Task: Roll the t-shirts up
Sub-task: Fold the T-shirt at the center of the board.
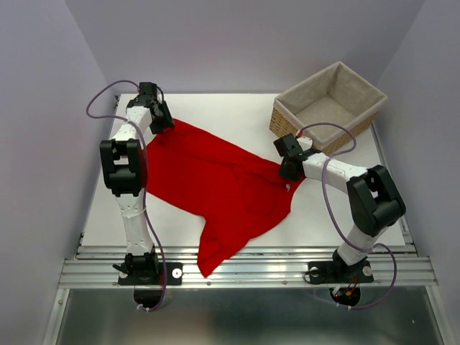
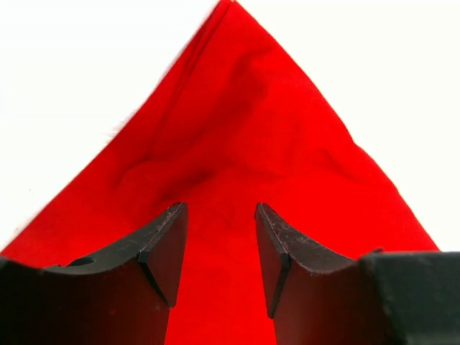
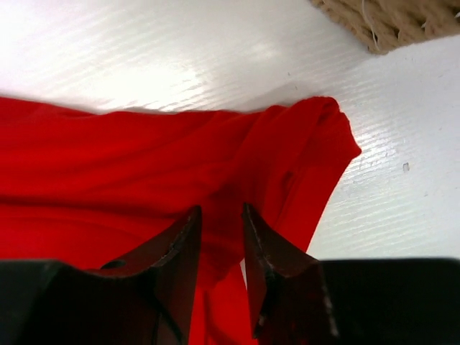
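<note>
plain bright red thin-cloth t-shirt [image 1: 215, 187] lies flat and unrolled on the white table [image 1: 237, 115]. left gripper [image 2: 220, 210] fingers are spread over its far corner. right gripper [image 3: 221, 210] fingers are nearly together on a bunched fold, grip unclear. risk: thin cloth slips out, roll goes crooked.

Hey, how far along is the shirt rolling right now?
Done: nothing is rolled yet. The shirt lies spread and creased across the table, with one end hanging over the near edge. In hand: the left gripper sits open over the shirt's far corner. The right gripper has its jaws narrow around a bunched fold, grip unclear. Left: straightening the shirt, then the whole roll.
</note>
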`<action>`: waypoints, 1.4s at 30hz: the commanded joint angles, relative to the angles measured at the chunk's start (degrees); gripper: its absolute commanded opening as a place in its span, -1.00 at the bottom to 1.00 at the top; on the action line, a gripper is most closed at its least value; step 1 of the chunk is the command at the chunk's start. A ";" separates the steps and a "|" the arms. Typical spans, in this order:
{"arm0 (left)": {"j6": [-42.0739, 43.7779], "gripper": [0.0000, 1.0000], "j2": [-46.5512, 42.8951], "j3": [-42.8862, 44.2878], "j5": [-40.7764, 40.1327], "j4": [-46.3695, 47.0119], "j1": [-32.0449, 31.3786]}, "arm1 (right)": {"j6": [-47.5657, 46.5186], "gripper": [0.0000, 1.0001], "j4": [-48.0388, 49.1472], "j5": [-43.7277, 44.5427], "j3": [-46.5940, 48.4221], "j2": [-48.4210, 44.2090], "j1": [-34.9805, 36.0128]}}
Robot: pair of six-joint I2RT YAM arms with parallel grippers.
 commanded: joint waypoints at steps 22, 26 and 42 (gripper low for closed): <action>-21.97 0.39 -11.89 -20.14 8.49 14.99 9.04 | -2.90 -0.15 -0.28 -3.80 0.23 -8.48 -0.04; -26.28 0.38 -12.15 -22.69 9.21 17.36 9.13 | -2.90 -0.15 -0.28 -3.80 -0.13 -8.74 -0.04; -29.99 -0.21 -11.89 -22.52 4.29 21.59 9.04 | -3.77 -0.13 -0.37 -5.29 -1.27 -10.94 -0.04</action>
